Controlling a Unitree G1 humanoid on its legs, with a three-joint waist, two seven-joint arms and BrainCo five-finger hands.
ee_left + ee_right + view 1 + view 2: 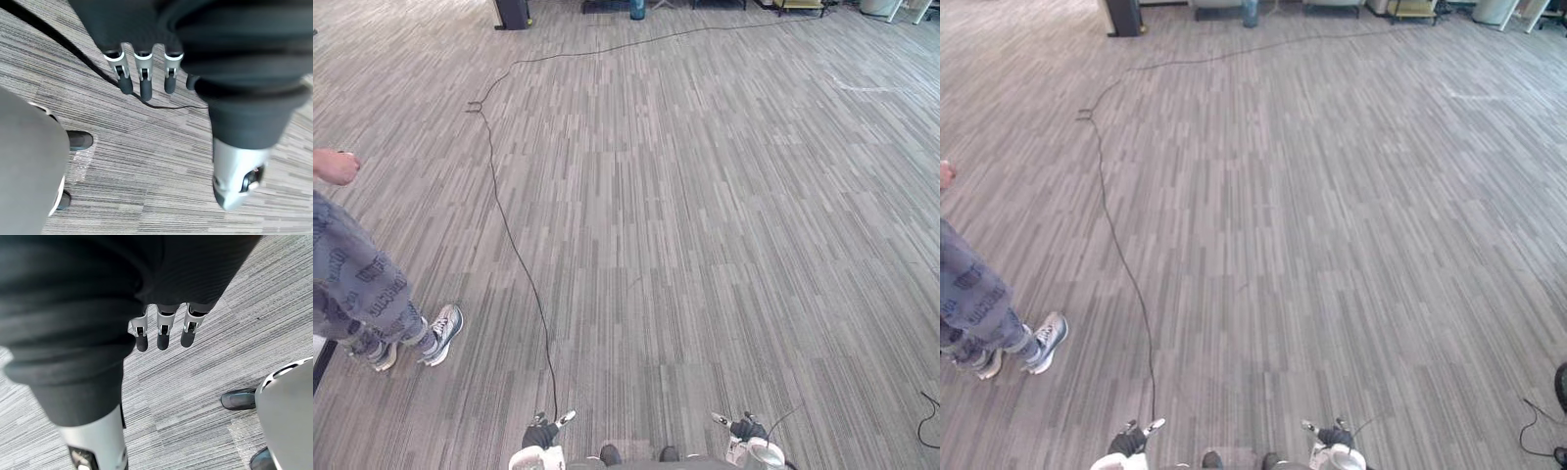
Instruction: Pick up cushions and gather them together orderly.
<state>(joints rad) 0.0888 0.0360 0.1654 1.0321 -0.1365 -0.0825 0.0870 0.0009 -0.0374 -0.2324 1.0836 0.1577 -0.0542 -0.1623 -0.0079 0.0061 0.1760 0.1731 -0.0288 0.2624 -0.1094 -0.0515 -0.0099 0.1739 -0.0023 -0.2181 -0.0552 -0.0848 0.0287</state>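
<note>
Carpet (705,245), grey and striped, runs out ahead of the robot, and I cannot tell where on it the cushions lie. That leaves the question the next move depends on unanswered. I can't say which way a cushion lies from either hand, how its long side is turned, or which arm has the shorter reach.

The left hand (543,432) and the right hand (745,428) hang low at the robot's sides, level with each other, well apart and above the floor. Seen from the left wrist, the fingers (142,85) are straight and loosely spread with nothing between them and the thumb. The right wrist view shows the same, with fingers (164,335) slack and carrying nothing. I'd call the two hands equally ready and neither one favoured.

A person (357,284) stands off to the robot's left, with shoes (438,335) planted on the carpet near that side. My guess is the robot must first turn or walk to find a cushion. A swing to the left would need care because of the person there.
</note>
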